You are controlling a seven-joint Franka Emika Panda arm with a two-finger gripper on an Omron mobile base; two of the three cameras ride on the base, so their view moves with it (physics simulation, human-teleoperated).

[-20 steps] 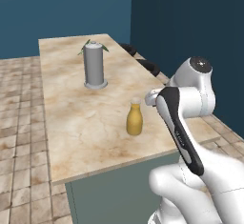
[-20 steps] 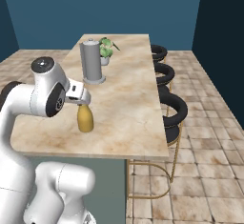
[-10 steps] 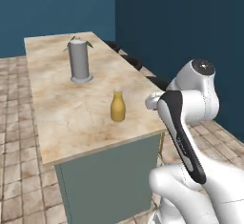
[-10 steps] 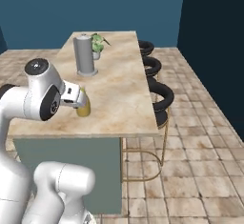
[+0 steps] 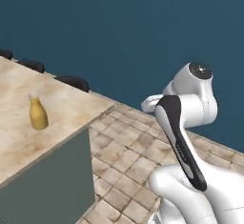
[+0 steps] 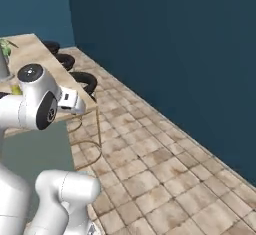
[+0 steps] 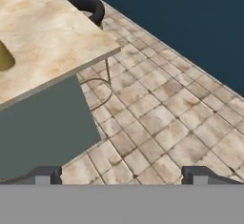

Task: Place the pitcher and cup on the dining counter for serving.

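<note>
The pitcher point(image 5: 37, 114) is standing upright on the marbled worktop point(image 5: 71, 105) of the dining counter, its long axis vertical and narrow neck pointing up, with orange-yellow liquid filling its body. The end effector point(image 7: 122, 174) is hanging over the tiled floor point(image 7: 167, 118) right of the counter's near corner, fingertips point(image 7: 46, 174) spread wide and gripping nothing. Dark stools point(image 5: 71, 81) are lining the worktop's far edge.

base turned right | pitcher point(image 5: 38, 115) now far left | floor point(image 5: 138, 151) fills view

We see the pitcher point(image 5: 38, 115), yellow-filled, standing upright on the dining counter point(image 5: 71, 104), well left of our gripper point(image 7: 122, 174).
</note>
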